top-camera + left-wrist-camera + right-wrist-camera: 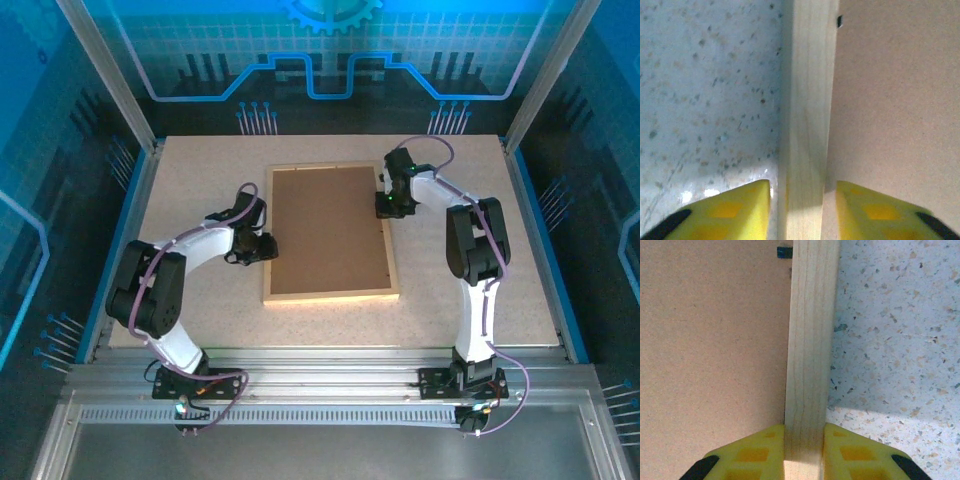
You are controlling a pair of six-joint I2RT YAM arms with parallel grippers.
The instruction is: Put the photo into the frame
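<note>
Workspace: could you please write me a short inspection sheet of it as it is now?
Surface: pale speckled table.
Job's things: frame flat, back up, brown board lying in it.
Clutter: nothing seen.
End effectors: left end effector open, astride the frame's left rail, gaps both sides; right end effector shut on the right rail.
Cables: purple cables running along both arms.
Surroundings: blue-lit wall panels, metal posts.

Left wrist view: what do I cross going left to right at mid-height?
Speckled table → frame, its light wood rail running top to bottom → brown backing board.
</note>
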